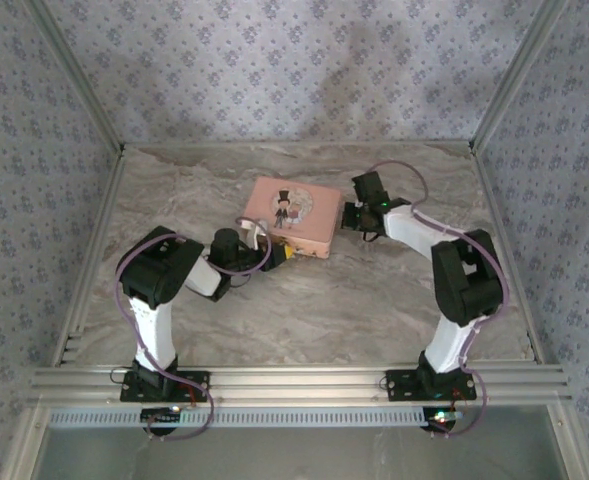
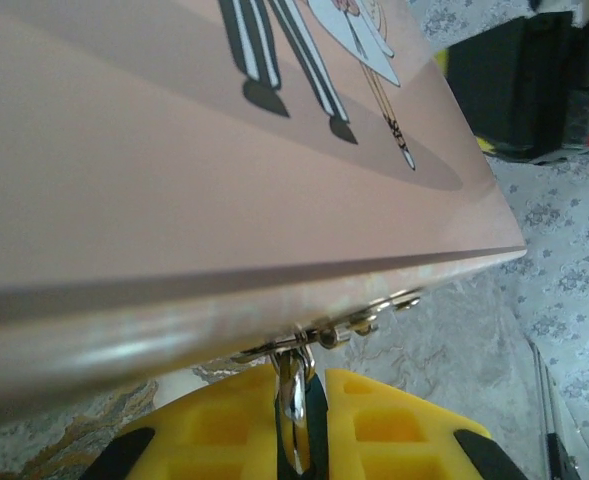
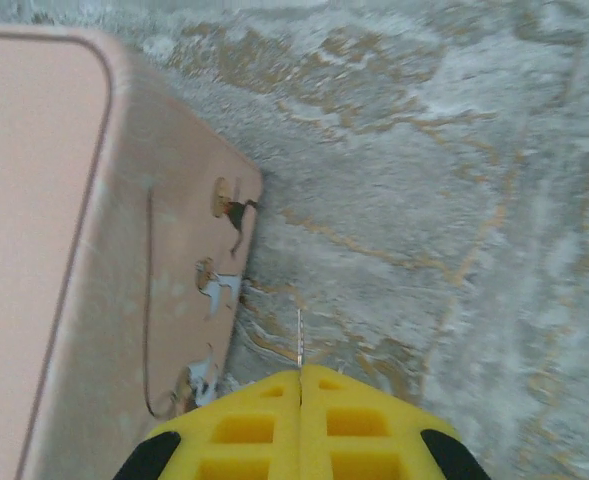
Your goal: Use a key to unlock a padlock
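Observation:
The padlock (image 2: 316,405), small and dark with a silver shackle, hangs from the clasp (image 2: 374,315) on the front edge of the pink tin (image 2: 174,150). My left gripper (image 2: 302,385) is shut on the padlock, with a yellow finger pressed against each side of it. In the top view this gripper (image 1: 286,254) sits at the tin's (image 1: 289,212) near edge. My right gripper (image 3: 301,372) is shut on the key (image 3: 299,340). Its thin blade pokes out edge-on between the fingertips, above the table beside the tin's right side (image 3: 64,250). The right gripper (image 1: 349,216) hovers just right of the tin.
The tin lies in the middle of a marble-patterned table (image 1: 324,300) enclosed by patterned walls and an aluminium frame (image 1: 294,380). The tin's right side carries small printed figures. Open table surface lies to the right of the key (image 3: 454,250).

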